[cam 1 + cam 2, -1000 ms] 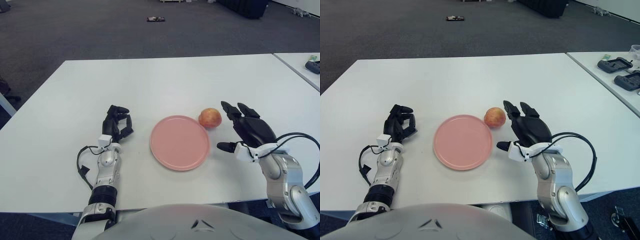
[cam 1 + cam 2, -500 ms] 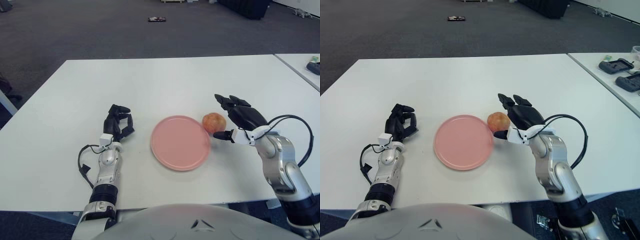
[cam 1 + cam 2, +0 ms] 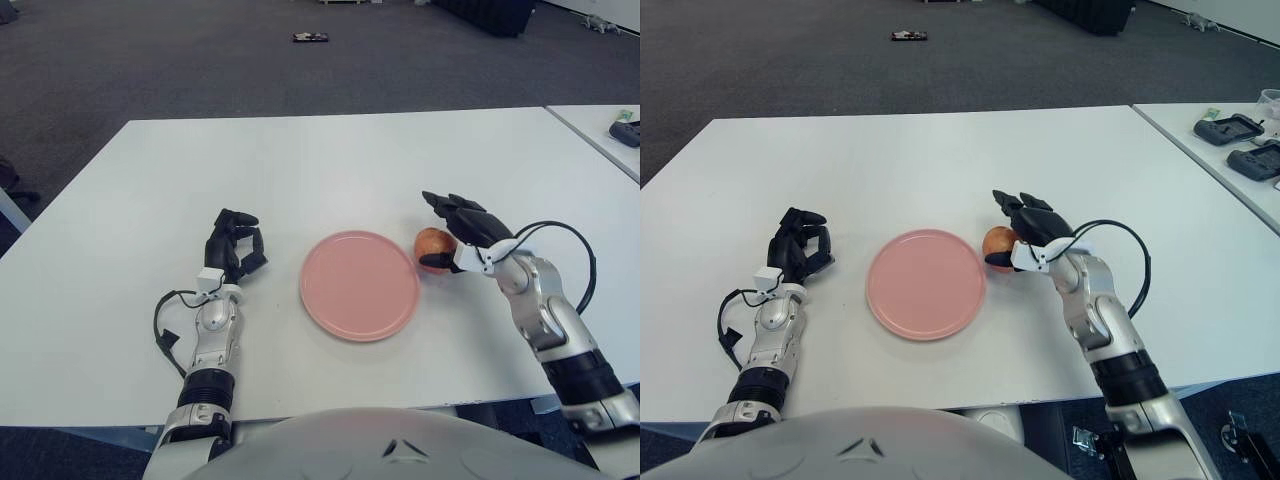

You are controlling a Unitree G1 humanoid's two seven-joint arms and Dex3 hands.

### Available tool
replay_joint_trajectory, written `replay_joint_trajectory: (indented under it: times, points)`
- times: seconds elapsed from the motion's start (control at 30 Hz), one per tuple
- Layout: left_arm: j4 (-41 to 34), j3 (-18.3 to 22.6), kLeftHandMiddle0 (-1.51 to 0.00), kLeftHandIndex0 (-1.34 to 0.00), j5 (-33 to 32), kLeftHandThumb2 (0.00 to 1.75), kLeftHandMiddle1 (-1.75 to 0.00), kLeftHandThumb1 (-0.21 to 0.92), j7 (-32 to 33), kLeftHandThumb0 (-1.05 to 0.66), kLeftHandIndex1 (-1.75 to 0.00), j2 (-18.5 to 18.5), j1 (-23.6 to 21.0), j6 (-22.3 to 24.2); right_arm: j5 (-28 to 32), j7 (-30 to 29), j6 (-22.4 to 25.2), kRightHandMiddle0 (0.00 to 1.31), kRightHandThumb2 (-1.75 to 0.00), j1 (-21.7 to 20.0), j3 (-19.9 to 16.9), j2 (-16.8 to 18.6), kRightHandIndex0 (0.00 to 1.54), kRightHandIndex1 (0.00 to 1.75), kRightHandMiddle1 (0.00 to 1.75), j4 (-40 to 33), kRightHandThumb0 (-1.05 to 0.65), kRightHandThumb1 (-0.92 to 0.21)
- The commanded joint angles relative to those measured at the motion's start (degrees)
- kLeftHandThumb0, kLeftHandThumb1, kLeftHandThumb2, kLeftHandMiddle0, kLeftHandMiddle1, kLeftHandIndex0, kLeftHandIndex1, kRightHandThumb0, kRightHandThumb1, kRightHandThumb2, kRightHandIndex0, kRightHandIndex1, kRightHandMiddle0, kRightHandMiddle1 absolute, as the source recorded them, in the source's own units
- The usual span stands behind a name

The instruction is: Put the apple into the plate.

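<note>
On your far left, the left hand (image 3: 236,243) shows on the white table (image 3: 330,160), well apart from the pink plate (image 3: 360,284). Its fingers are curled in on themselves, clenched on nothing. Its forearm runs back toward you and slips out of sight behind the robot's grey torso (image 3: 400,445) at the bottom edge, so you cannot see the elbow.

Moving right, the plate lies flat near the table's middle with nothing on it.

Just beside the plate's right rim sits the apple (image 3: 431,243), on the table and not on the plate. You see only its left and upper surface; its right side and lower front are covered by the right hand (image 3: 1028,232). The thumb (image 3: 436,262) reaches across the apple's near side, while the two upper fingers (image 3: 452,208) stretch out above and past it, still fairly straight. You cannot tell whether those upper fingers touch the fruit, so whether the grasp is complete stays unclear: the hand is cupped against the apple, still almost fully open.

Further right, a black cable (image 3: 570,250) loops off the right wrist. On the neighbouring table (image 3: 1230,150) at the far right lie dark devices (image 3: 1230,128), partly cut off by the frame and too small to identify.
</note>
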Motion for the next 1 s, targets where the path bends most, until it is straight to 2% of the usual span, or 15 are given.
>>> replay_joint_trajectory:
  times: [0.0,0.27,0.63,0.97]
  points:
    - [1.8,-0.4,-0.81,-0.47,0.9,1.11,-1.75,0.49,0.8,-0.42,-1.75,-0.6,3.0,0.6,0.1,-0.5,-0.7,0.00,-0.56,-3.2,1.1,-0.6,0.00,0.00,0.00,3.2,-1.01,-0.57]
    - [1.3,-0.5,-0.82,-0.47,0.5,1.11,-1.75,0.49,0.5,-0.42,-1.75,-0.8,3.5,0.5,-0.3,1.8,-0.3,0.00,-0.59,-5.9,3.7,-1.5,0.00,0.00,0.00,4.3,-1.05,-0.57]
    - [0.7,-0.3,-0.82,-0.47,-0.2,1.11,-1.75,0.49,0.2,-0.42,-1.75,-1.3,3.8,0.8,-3.1,7.1,3.1,0.00,-0.59,-9.0,7.4,-2.6,0.00,0.00,0.00,6.0,-1.03,-0.58]
    - [0.9,-0.2,-0.83,-0.47,0.0,1.11,-1.75,0.49,0.6,-0.42,-1.75,-1.5,3.8,0.6,-4.2,9.9,3.3,0.00,-0.61,-9.7,9.6,-4.6,0.00,0.00,0.00,5.9,-1.02,-0.58]
